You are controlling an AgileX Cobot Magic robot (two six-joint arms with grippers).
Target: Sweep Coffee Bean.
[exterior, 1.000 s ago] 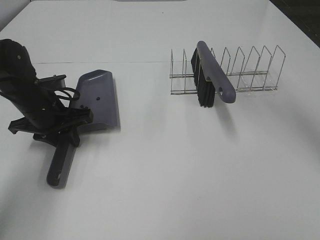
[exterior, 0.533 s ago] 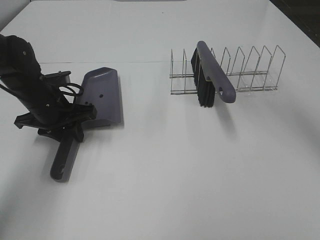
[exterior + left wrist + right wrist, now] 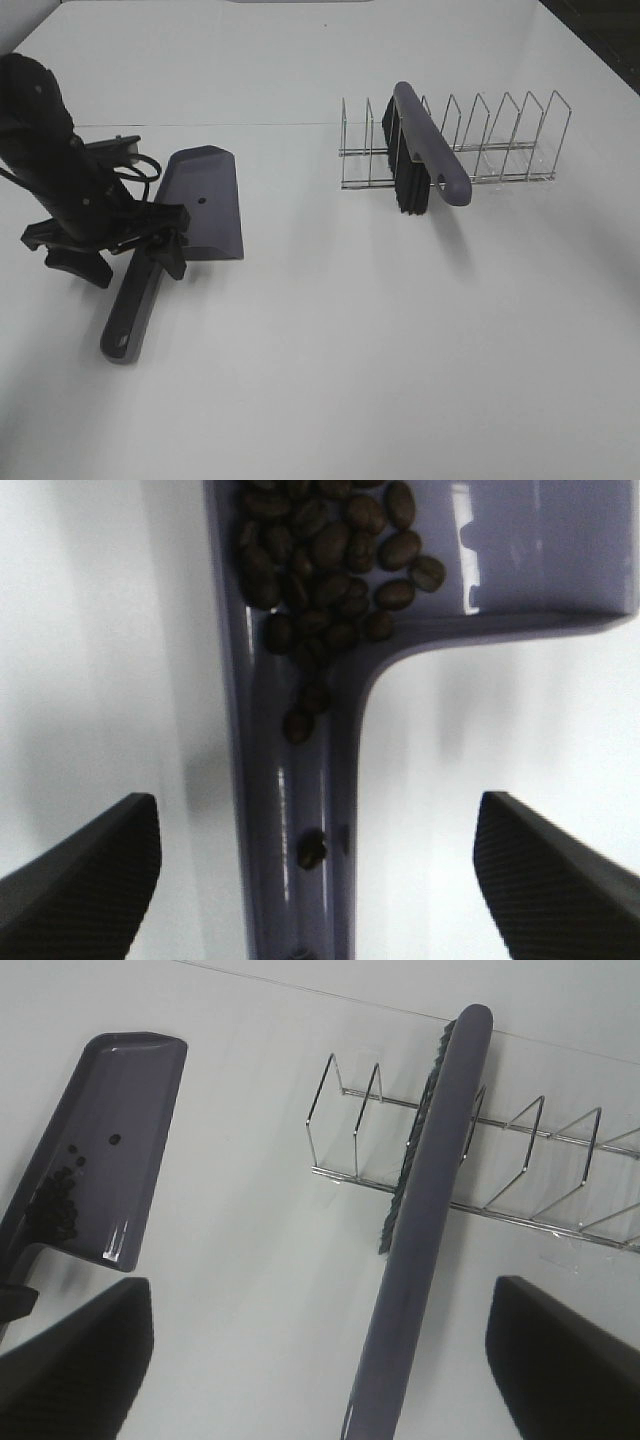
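Already gathered in the dustpan (image 3: 300, 680), the coffee bean (image 3: 330, 560) pile rests beneath the wide-open, empty left pincer (image 3: 310, 880).

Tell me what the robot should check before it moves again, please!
1. Coffee beans all in the dustpan: ok, heaped near the handle, a few down its channel.
2. Stray beans on the table: ok, none visible.
3. Left gripper open, straddling the dustpan handle without touching: ok.
4. Dustpan lying flat: ok.
5. Brush parked in the wire rack: ok.
6. Right gripper open and empty: ok.
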